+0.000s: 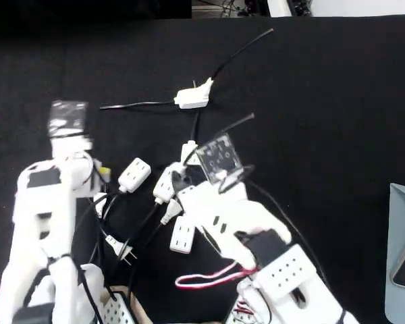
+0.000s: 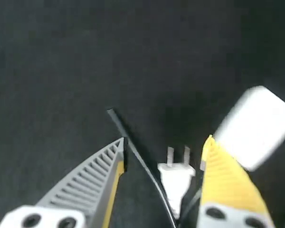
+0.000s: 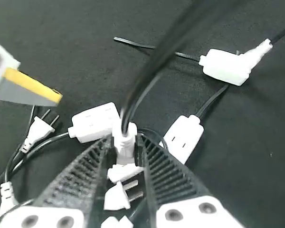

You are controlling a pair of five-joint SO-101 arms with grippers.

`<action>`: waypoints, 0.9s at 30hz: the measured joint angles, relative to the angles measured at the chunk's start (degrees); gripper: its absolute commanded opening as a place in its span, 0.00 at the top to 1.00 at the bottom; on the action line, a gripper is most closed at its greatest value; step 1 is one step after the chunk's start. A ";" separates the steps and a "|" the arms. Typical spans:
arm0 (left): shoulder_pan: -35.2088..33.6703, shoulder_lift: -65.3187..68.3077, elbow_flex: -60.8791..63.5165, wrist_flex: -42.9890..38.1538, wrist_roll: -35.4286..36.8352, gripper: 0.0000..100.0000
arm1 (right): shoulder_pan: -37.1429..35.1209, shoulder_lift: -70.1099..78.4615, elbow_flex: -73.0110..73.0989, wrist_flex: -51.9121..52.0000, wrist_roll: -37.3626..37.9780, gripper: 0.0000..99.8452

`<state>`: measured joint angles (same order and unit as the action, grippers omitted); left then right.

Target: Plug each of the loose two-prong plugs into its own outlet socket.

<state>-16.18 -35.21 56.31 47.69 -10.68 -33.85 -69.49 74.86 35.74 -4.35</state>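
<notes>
My right end effector (image 3: pixel 123 139) is clamped on a white plug (image 3: pixel 124 153) above the tangle, near a free socket (image 3: pixel 183 137). Next, I judge, the prongs must be lined up with its slots and pushed in. My left end effector (image 2: pixel 166 139) hangs open astride a second plug (image 2: pixel 175 173). Cords (image 3: pixel 149 85) crowd both arms, while the tabletop (image 1: pixel 337 101) beyond lies open.

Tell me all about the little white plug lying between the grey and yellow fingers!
The two-prong plug is white and looks like plastic, with two flat metal prongs pointing away from the left gripper. It lies flat on the black table cover, in the gap between the open fingers, nearer the yellow one; I cannot tell if they touch. A black cord runs alongside it.
</notes>
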 measured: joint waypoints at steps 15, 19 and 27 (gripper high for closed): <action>-8.18 -12.75 13.89 -11.43 9.58 0.74 | -2.02 40.97 -15.56 -19.87 2.90 0.99; -8.18 -12.75 14.15 -11.43 9.58 0.74 | -4.22 48.18 -17.58 -23.56 4.13 0.99; -8.18 -12.75 14.24 -11.43 9.58 0.74 | -5.10 56.09 -18.46 -29.19 9.41 0.99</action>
<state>-24.35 -47.96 70.55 36.26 -1.10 -38.95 -13.41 56.40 6.55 5.05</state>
